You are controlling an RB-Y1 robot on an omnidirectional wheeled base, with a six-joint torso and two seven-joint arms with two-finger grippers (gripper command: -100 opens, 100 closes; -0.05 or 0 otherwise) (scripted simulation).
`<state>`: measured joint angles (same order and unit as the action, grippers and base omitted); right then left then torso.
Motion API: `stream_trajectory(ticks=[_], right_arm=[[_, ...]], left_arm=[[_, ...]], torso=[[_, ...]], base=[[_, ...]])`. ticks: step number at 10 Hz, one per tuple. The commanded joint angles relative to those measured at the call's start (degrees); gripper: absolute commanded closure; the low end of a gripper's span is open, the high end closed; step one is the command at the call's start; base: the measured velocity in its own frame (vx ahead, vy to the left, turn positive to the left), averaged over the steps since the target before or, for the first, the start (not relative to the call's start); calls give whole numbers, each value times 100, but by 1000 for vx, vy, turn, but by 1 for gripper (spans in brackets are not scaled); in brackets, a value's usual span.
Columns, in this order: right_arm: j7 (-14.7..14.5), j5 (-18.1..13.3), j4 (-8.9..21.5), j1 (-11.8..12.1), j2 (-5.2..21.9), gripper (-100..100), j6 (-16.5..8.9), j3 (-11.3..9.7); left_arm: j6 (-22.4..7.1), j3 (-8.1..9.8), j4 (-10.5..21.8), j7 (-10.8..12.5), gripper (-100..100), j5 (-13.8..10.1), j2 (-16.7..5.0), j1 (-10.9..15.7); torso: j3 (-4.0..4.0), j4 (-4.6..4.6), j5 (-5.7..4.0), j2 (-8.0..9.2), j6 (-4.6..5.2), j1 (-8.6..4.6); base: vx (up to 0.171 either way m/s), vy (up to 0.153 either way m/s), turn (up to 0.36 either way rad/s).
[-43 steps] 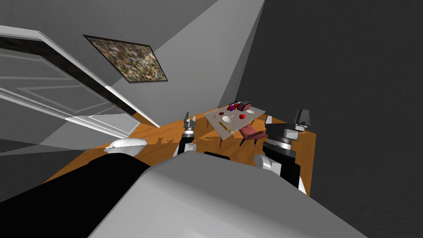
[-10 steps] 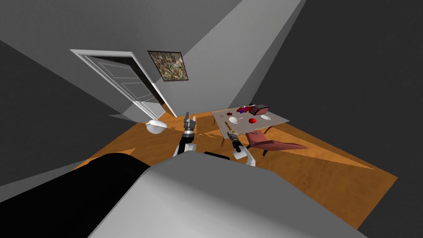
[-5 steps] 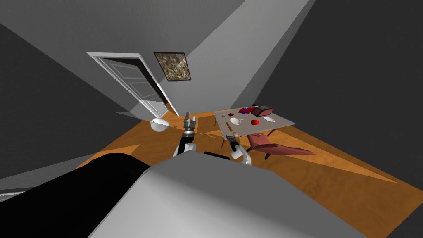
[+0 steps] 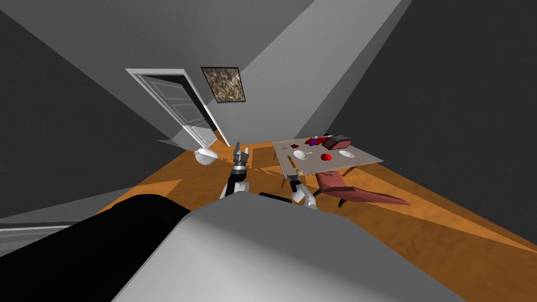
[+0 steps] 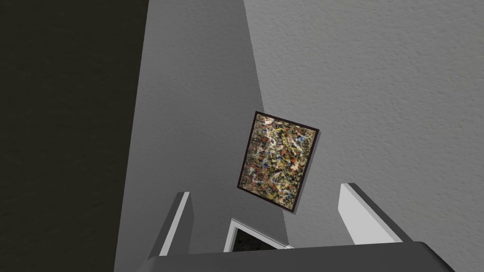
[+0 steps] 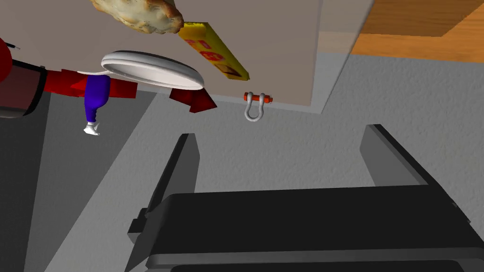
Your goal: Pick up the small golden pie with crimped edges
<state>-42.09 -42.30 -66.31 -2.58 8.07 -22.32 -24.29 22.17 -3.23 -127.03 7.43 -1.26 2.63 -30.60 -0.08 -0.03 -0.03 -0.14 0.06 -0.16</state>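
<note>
**Pie not grabbed yet – R hand short of it**

Nothing done so far beyond the approach, I'd say. The pie [image 6: 137,14] sits on the table [image 4: 362,155], close to the near edge, just beside a yellow box [image 6: 217,49]. The right gripper [image 6: 280,134] is spread wide w/ nothing between the blades, and it hangs low at the table's near edge [image 4: 292,180]. The pie is ahead of it and off to one side of its line, not between the fingers [image 6: 182,165]. Left to do: raise and line up the hand, get round the pie, close, lift.

The left gripper [image 4: 240,154] is held up in front of me, also spread and empty, well apart from the table.

Other stuff: a white plate [image 6: 151,71] just past the pie, a blue bottle [image 6: 96,101] and red bits beyond that, and a small metal shackle [image 6: 254,106] farther along the table. The head cam also shows a red ball [image 4: 326,157] mid-table.

In the way: the yellow box and plate crowd the pie, so a wide closing sweep could knock them. A reddish chair [image 4: 335,183] stands close on my right at the table, so little room for the base to go closer on that side.
</note>
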Motion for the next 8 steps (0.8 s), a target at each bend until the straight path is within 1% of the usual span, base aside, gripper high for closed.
stream_trajectory(ticks=[1,2,3,4,5,6,7,8], right_arm=[[-164,-235,286,-156,-36,-100,-151,-112],[-164,-235,433,-156,-36,-100,-151,-112],[-302,-407,656,-284,-64,-100,-290,-217],[-302,-407,744,-284,-64,-100,-290,-217],[-427,-569,876,-405,-97,-100,-418,-316],[-427,-569,1032,-405,-97,-100,-418,-316],[-540,-721,1233,-518,-131,-100,-535,-409],[-540,-721,1327,-518,-131,-100,-535,-409]], left_arm=[[0,0,0,0,0,0,0,0],[0,0,0,0,0,0,0,0],[0,0,0,0,0,0,0,0],[0,0,0,0,0,0,0,0],[0,0,0,0,0,0,0,0],[0,0,0,0,0,0,0,0],[0,0,0,0,0,0,0,0],[0,0,0,0,0,0,0,0]], torso=[[0,0,0,0,0,0],[0,1,0,0,-2,-3],[0,0,0,-1,0,-1],[0,0,0,-1,-1,-3],[-1,0,0,-2,0,-2],[-2,0,-1,-4,-1,-4],[-2,-1,0,-3,1,-1],[-3,-1,0,-6,-1,0]], base=[[20,-54,99],[23,-49,60],[23,-53,83],[26,-51,59],[29,-60,103],[27,-49,51],[35,-47,73],[28,-43,53]])
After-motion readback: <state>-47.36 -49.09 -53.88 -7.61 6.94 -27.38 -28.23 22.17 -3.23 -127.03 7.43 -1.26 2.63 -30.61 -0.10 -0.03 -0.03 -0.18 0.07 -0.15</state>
